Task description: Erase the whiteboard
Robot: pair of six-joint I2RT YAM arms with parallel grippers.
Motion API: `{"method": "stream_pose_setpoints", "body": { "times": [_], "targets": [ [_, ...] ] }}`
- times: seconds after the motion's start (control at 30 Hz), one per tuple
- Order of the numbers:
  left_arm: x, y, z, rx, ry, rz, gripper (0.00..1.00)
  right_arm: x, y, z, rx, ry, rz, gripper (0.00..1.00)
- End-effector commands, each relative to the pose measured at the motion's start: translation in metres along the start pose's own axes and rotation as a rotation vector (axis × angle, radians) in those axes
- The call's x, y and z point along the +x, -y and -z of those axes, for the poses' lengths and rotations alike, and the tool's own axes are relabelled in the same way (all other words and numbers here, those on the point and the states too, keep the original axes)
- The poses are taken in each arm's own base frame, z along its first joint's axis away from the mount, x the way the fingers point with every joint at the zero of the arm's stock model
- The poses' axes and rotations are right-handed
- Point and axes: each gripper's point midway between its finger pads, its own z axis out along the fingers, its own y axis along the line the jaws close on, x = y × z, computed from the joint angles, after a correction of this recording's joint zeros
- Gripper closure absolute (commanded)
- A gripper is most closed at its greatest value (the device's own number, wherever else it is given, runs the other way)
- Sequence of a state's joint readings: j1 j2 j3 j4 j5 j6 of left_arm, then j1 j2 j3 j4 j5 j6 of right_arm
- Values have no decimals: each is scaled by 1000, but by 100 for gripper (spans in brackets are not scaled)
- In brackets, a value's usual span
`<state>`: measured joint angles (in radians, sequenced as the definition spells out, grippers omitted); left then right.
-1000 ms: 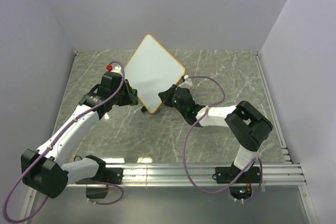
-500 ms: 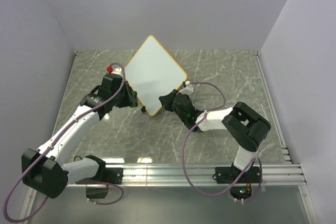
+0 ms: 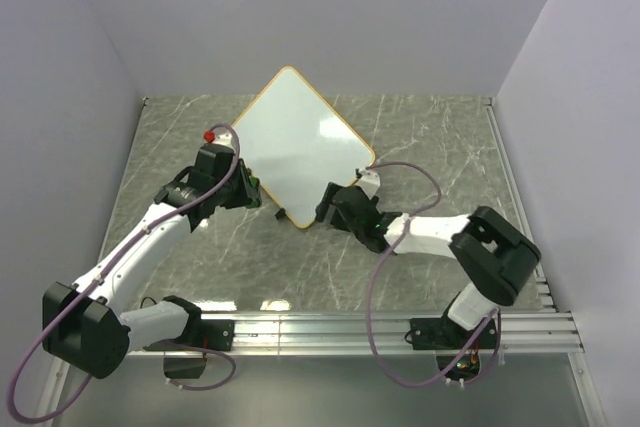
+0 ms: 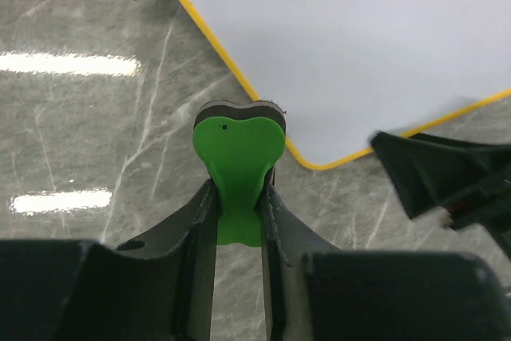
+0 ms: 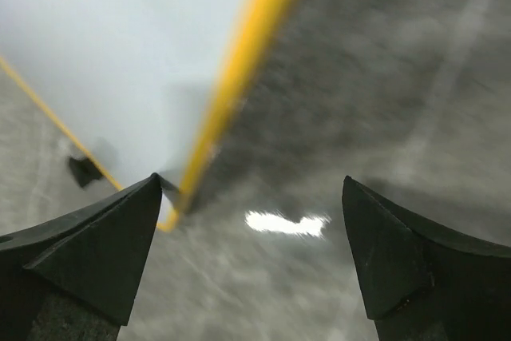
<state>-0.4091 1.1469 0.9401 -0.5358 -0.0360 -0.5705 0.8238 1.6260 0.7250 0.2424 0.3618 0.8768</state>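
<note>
Between the left claw's (image 4: 238,197) tightly pinched fingers sits a green eraser (image 4: 239,145), its felt end just short of the whiteboard's (image 3: 300,147) yellow frame ahead. Opposite, the right claw (image 5: 251,181) gapes wide, holding nothing, the board's near corner just ahead. No marks show on the white face, so wiping looks finished. The next move is probably letting go of the eraser while the right claw pushes in against the board.

A robot test cell in a lab: grey marble-patterned tabletop (image 3: 440,147), plain lavender enclosure walls (image 3: 330,17), aluminium mounting rail (image 3: 330,329).
</note>
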Motion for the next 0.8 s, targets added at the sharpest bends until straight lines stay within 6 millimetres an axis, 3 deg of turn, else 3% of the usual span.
{"method": "stream_pose_setpoints", "body": {
  "times": [0.0,0.07,0.1,0.17,0.4,0.57,0.6,0.67,0.7,0.77],
  "targets": [
    [5,-10,-7,-46,7,12,100,16,72,40,260,-99,172,0],
    [18,-20,-18,-87,-34,8,100,-9,54,60,217,-48,154,0],
    [21,-25,-21,-105,-42,6,100,-13,58,70,237,-49,168,0],
    [28,-33,-29,-138,-54,12,100,-38,42,91,190,4,149,0],
    [39,-50,-43,-208,-75,58,100,-96,23,148,146,102,178,0],
    [67,-87,-56,-369,-161,100,98,-136,8,188,74,200,174,0],
    [69,-90,-57,-387,-172,104,94,-139,10,193,74,206,177,0],
    [71,-94,-64,-419,-208,116,75,-146,12,203,66,232,173,0],
    [72,-95,-66,-427,-220,117,57,-148,12,206,60,238,176,0],
    [69,-95,-72,-446,-232,112,38,-151,13,212,52,251,178,0]
  ]
}}
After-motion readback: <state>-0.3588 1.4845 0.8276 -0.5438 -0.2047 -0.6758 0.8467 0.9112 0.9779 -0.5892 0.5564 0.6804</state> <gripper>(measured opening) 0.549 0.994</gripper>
